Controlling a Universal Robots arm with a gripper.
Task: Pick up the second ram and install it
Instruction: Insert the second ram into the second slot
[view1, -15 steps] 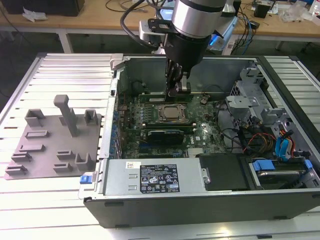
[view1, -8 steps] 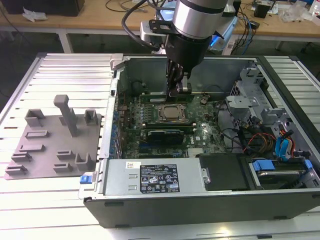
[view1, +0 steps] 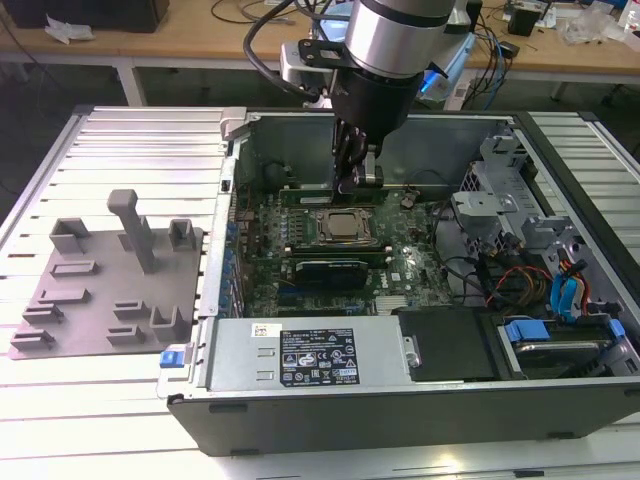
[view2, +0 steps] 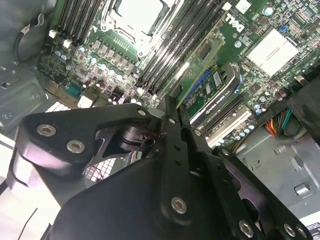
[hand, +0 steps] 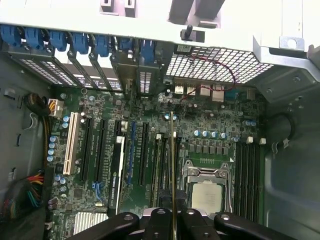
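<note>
The gripper (hand: 173, 217) pinches the second ram (hand: 173, 165) edge-on between closed fingers (hand: 159, 216), in the first wrist view; the stick runs out from the fingertips toward twelve o'clock over the black memory slots (hand: 161, 170), just at nine o'clock of the processor (hand: 208, 195). My judgement: if it is tilted or off the slot line, pressing could jam it or strain the motherboard (view1: 400, 275) in the open computer case (view1: 330, 355).
</note>
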